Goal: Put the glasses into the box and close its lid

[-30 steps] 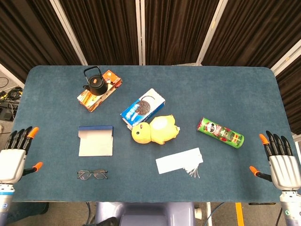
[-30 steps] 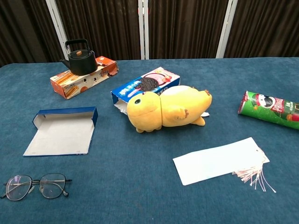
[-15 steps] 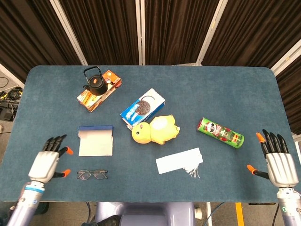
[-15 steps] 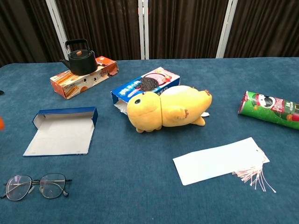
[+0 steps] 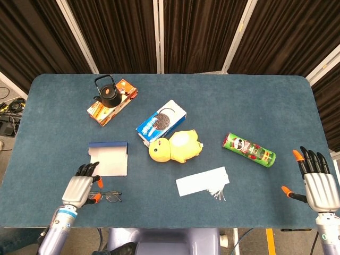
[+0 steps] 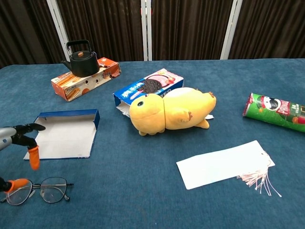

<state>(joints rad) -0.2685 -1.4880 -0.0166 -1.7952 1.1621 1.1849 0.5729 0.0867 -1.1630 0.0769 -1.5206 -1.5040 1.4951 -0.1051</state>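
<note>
While fingers spread, left robot hand [image 5: 81,187] hovers over glasses [image 5: 108,196].

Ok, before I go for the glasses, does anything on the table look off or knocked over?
Nothing is spilled or damaged. The chips can lies on its side, as does the yellow plush duck, resting against the cookie box. The kettle sits on an orange snack box. The box is open, and the glasses look intact.

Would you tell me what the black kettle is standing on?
The black kettle stands on an orange snack box lying flat on the table. The part of the box's top under the kettle is covered.
</note>
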